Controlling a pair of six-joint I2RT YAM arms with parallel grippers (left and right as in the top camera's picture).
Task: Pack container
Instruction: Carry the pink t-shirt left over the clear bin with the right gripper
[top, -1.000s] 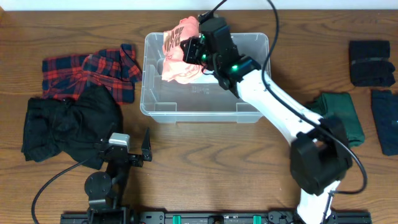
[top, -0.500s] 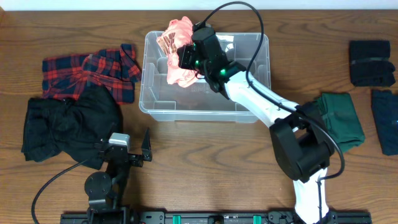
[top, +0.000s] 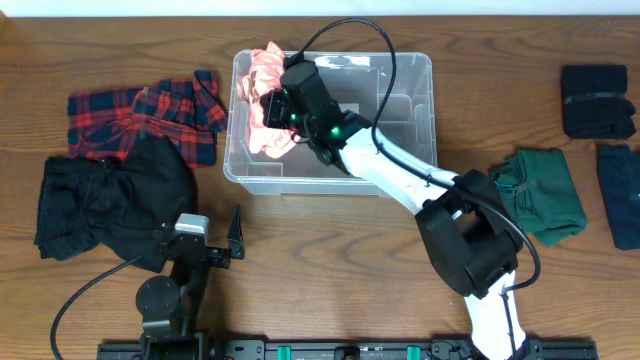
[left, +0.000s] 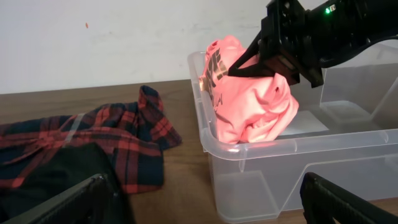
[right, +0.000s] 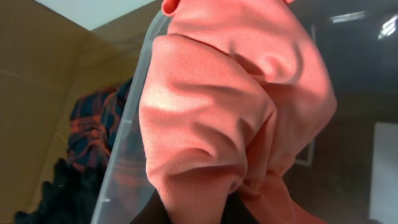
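Container: clear rectangular plastic container (top: 428, 100), sitting on the wooden surface (top: 330, 260).
Right claw (top: 278, 103): clamped on a crumpled pink cloth garment (top: 262, 125), dangling it into the container's corner, I'd guess for dropping.
Left claw (top: 205, 245): fingers apart, idle, well apart from the container.

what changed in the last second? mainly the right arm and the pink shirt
The right gripper, jaws shut on the pink shirt, carried it leftward to the left end of the container. Nothing was picked up or let go. The left gripper stayed parked with jaws open; the plaid shirt and black garment haven't moved.
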